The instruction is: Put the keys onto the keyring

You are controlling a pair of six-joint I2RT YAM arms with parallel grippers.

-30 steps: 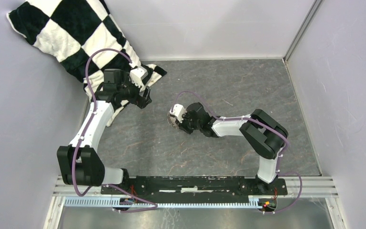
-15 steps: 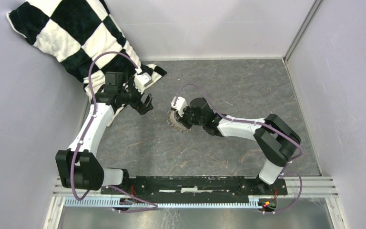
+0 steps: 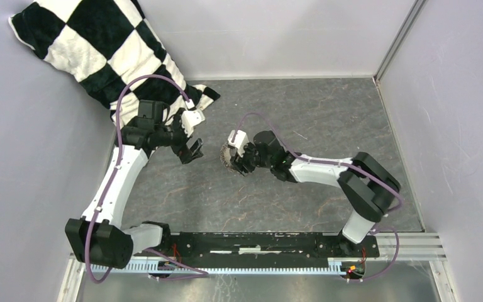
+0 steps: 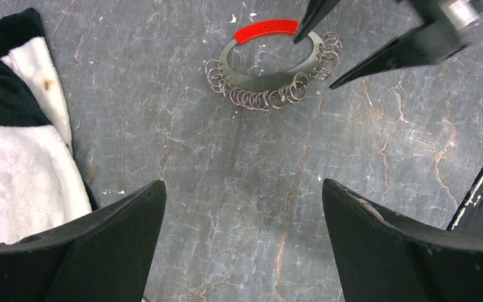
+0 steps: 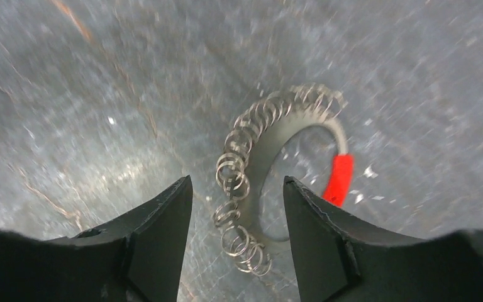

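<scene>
Silvery thin metal keyring with 1 red tag lies flat. Right gripper hovers above its band, jaws apart, gripping nothing; left gripper hovers near it, wide open, empty. Likely step: securing keyring; next, close squarely on band.

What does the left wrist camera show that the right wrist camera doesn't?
Only the left wrist view shows the checkered cloth, the open left gripper, and the right gripper from outside, its tips above the keyring. Only the right wrist view shows that gripper's own fingers framing the ring close up, blurred. Both show the keyring, its red tag and small rings, on the gray table.
</scene>
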